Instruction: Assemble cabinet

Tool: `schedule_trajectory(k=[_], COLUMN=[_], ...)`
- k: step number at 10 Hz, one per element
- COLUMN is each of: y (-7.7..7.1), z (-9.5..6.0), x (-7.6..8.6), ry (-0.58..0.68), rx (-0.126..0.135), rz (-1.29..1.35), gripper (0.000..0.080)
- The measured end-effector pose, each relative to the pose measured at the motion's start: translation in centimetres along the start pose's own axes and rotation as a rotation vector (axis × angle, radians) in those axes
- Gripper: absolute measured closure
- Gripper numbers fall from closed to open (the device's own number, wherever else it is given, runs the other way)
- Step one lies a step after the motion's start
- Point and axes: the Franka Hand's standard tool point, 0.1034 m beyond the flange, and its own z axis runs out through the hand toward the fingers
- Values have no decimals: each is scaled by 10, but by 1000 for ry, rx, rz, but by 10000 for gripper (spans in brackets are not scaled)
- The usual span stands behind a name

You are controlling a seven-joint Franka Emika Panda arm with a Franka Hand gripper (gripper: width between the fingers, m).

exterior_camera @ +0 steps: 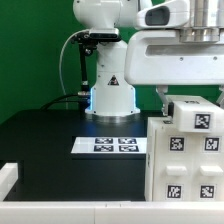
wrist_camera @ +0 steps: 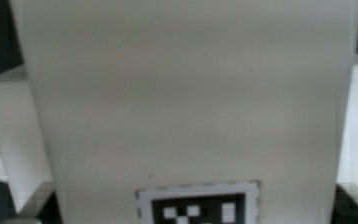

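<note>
The cabinet is a large white box-shaped body with black-and-white tags, standing at the exterior view's right. A separate white block on top of it carries tags. My gripper holds that block from above, with one dark finger against its side. In the wrist view a broad white face of the block with a tag fills the span of my gripper. The dark fingertips sit tight against both edges with no gap.
The marker board lies flat on the black table, left of the cabinet in the exterior view. The arm's white base stands behind it. A white rail runs along the table's front edge, with a white block at the left.
</note>
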Motion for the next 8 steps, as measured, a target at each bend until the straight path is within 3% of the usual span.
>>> schedule_trajectory(k=[6,8], y=[5,6], z=[1,1], x=[2,2], ry=[-3,-21], rx=[4,20], rz=[601,876], gripper=[248,248])
